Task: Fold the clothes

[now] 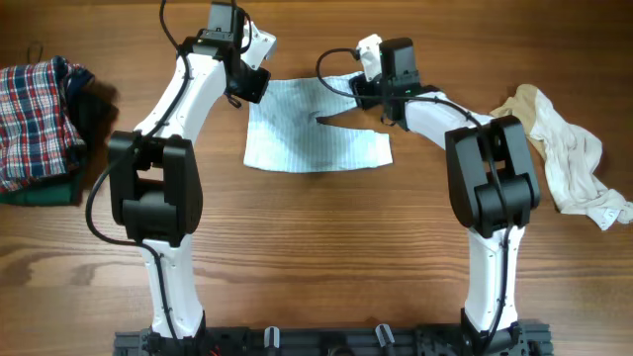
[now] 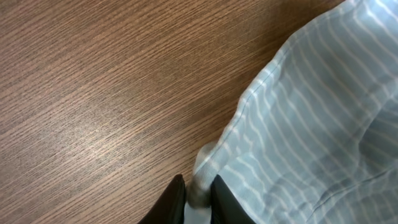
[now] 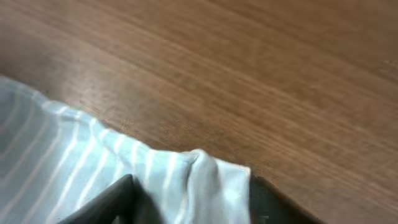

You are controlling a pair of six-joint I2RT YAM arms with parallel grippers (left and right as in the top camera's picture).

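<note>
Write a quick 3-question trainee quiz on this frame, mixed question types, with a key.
1. True or false: the left gripper is shut on a corner of the striped garment.
2. Multiple choice: where does the cream pile lie?
A) at the robot's right end of the table
B) between the two arms
C) on top of the striped garment
3. Fill in: the plaid garment lies on a lower garment that is dark ___.

Key: 1 true; 2 A; 3 green.
</note>
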